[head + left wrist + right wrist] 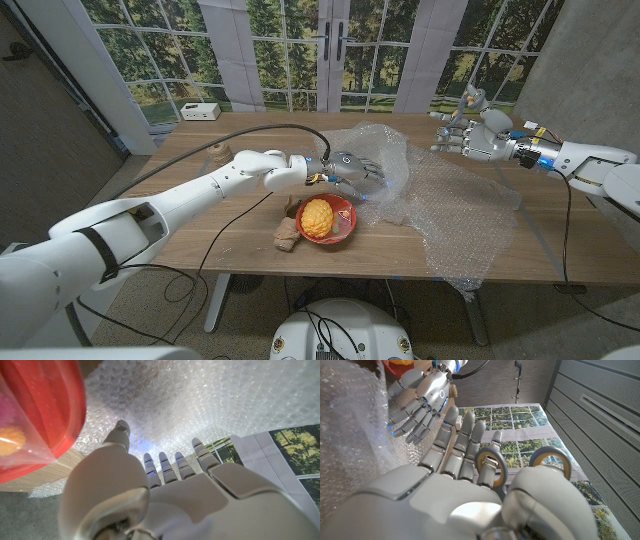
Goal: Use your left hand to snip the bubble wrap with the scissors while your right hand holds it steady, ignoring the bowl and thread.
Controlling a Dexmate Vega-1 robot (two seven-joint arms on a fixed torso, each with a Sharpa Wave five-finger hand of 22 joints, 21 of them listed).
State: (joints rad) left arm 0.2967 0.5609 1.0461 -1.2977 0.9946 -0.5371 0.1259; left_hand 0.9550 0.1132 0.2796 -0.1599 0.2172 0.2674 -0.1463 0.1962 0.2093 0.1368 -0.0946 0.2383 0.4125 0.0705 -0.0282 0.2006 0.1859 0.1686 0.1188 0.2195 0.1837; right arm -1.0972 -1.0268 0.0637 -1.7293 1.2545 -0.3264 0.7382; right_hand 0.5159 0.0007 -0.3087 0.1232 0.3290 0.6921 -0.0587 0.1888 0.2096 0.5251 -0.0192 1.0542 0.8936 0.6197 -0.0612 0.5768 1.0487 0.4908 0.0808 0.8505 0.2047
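- Left hand [352, 170] on the bubble wrap [440, 200], just beside the red bowl [326, 220]; fingers spread against the plastic, holding nothing.
- Right hand [470, 135] raised at the wrap's far right side. It carries the scissors [520, 467]: in the right wrist view we see two finger loops threaded on its fingers, blades not visible.
- We judge the roles swapped: the task wants the left hand cutting and the right steadying. A handover across crumpled plastic could drop the scissors into the folds.
- The wrap lies loose and heaped on the bench [250, 135], one end hanging over the near edge. Any pull from the left hand could drag the whole sheet, and it could slide off.
- The bowl, holding a yellow object, touches the wrap's edge. A tugged sheet or a sweeping left hand could tip it.
- Thread spool [219, 153] sits well apart at the left; little risk there.
- A black cable trails along the left arm; we think it could snag the sheet.
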